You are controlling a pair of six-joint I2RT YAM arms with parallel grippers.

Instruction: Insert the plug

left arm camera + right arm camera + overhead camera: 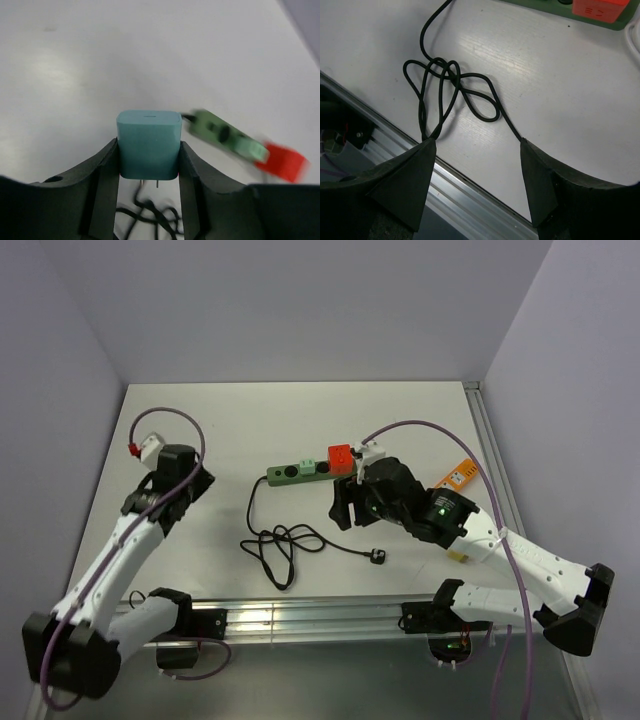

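The plug (148,145) between my left fingers (102,190) is smooth teal plastic with a matt, faintly satin skin. Its two small prongs (157,183) look like bare metal. My fingers are dull black plastic, slightly grainy. The table (560,100) under me is white and smooth, with a soft sheen and fine streaks. The cord (441,64) looks like black rubber, a little glossy. The rail (465,200) is brushed metal. The power strip (297,471) is matt green plastic.
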